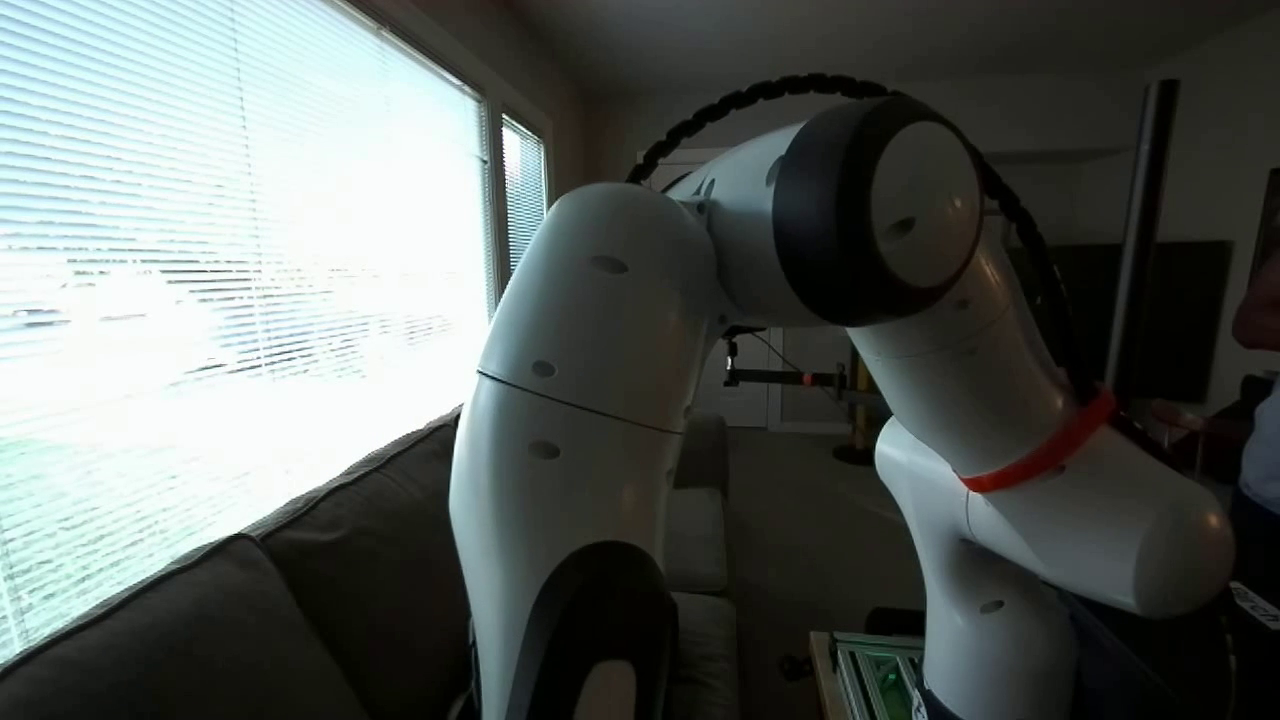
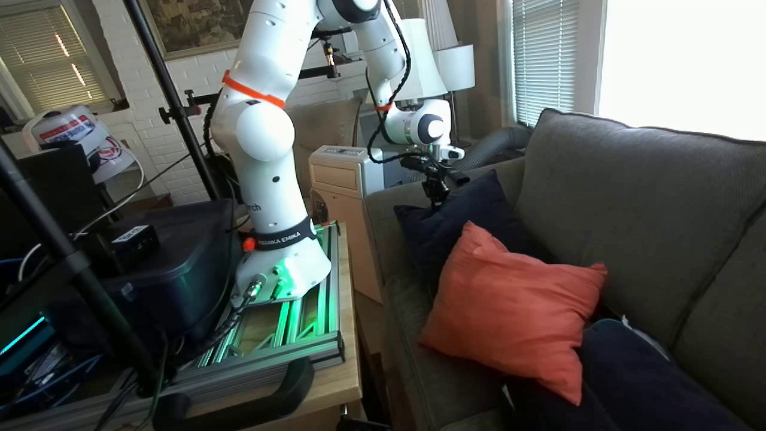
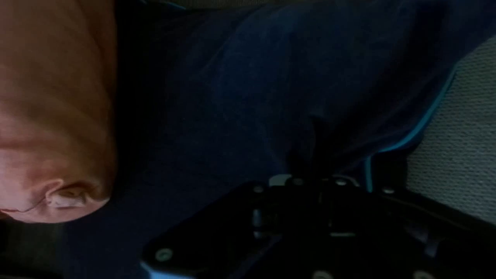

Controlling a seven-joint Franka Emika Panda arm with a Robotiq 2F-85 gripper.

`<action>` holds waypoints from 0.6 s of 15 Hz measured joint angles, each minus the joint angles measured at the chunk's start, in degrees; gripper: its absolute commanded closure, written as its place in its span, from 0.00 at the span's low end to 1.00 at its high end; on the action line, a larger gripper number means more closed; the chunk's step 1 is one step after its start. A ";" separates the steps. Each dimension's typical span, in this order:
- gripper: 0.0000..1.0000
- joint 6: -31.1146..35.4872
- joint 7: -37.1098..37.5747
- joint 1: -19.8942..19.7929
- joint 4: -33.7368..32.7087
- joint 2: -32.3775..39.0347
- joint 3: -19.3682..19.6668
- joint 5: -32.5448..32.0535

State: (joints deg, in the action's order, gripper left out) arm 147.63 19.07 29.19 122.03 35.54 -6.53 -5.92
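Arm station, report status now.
Pincer shut on navy pillow, cloth creased there. Navy pillow on couch. Orange pillow close beside it, contact unclear.

That white arm [image 2: 266, 133] is sporting orange bands [image 2: 252, 91]; a ribbed black cable [image 1: 815, 86] is looping over it, a dark collar [image 2: 281, 237] is reading FRANKA EMIKA, screws [image 3: 164, 254] are dotting the black gripper [image 2: 437, 199].

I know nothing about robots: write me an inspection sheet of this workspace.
Surface: grey couch with woven-looking upholstery.
Thing in hand: dark blue cushion, its fabric bunched at the gripper.
Clutter: orange cushion beside it; dark bin by the robot arm.
Gripper: closed, apparently pinching the dark blue cushion.
Cables: black cable, held along the arm by orange straps.
Surroundings: blind-covered window; white lampshade; person partly visible at an exterior view's edge.
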 measured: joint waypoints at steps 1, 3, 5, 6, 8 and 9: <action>0.99 0.00 1.20 -0.17 -0.10 0.00 0.29 0.08; 0.99 0.00 3.08 -0.56 -0.39 -0.03 0.84 0.25; 0.99 -0.01 4.29 -1.19 -0.67 -0.22 1.16 0.54; 0.99 -0.01 4.59 -1.63 -0.72 -0.46 1.18 0.81; 0.99 -0.01 4.77 -2.49 -0.74 -1.23 1.19 1.42; 0.99 -0.01 4.77 -2.95 -0.74 -1.76 1.17 1.79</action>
State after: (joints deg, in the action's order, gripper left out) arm 147.62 23.84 26.24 121.29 33.78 -5.36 -4.13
